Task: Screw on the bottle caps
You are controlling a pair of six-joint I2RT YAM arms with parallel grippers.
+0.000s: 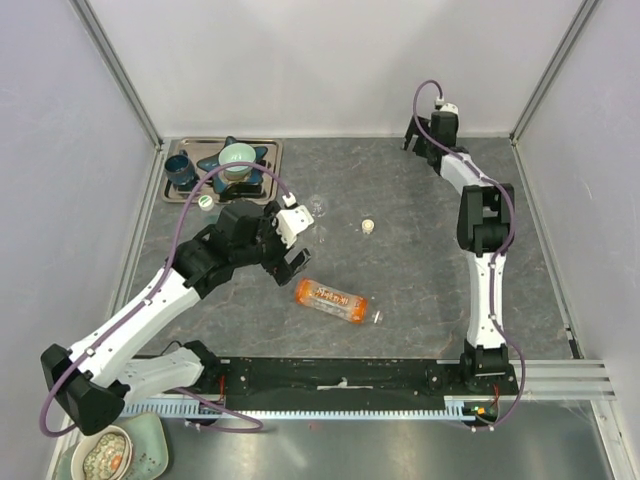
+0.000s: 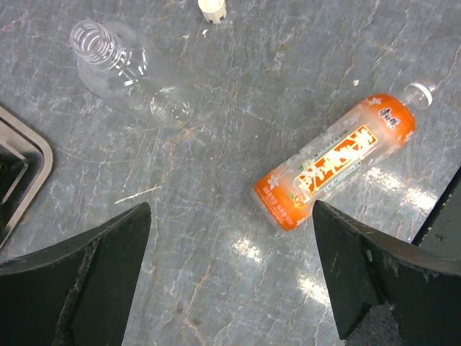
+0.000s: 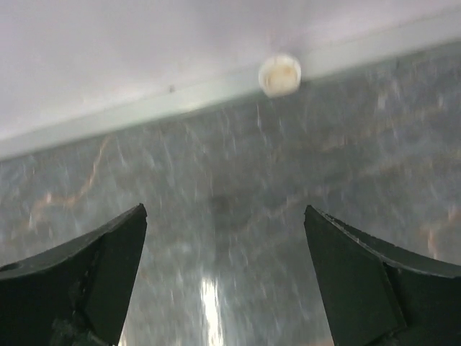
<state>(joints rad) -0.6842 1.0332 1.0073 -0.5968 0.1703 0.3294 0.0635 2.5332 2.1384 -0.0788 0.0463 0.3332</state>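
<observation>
An orange bottle (image 1: 330, 300) lies on its side mid-table, with no cap on its neck (image 2: 421, 92); it also shows in the left wrist view (image 2: 335, 162). A small clear bottle (image 1: 320, 207) stands uncapped beyond it (image 2: 133, 76). A loose cream cap (image 1: 369, 226) sits to that bottle's right (image 2: 213, 9). Another cream cap (image 3: 279, 75) lies against the back wall's edge. My left gripper (image 1: 297, 245) is open and empty (image 2: 230, 207), above the table just left of the orange bottle. My right gripper (image 1: 415, 135) is open and empty (image 3: 225, 210), near the back wall. No third bottle shows.
A metal tray (image 1: 270, 150) at the back left holds a dark blue cup (image 1: 181, 170) and a pale green bowl (image 1: 238, 157). A small round greenish-white thing (image 1: 206, 201) lies by the tray's front edge. A patterned plate (image 1: 105, 455) sits at the near left corner.
</observation>
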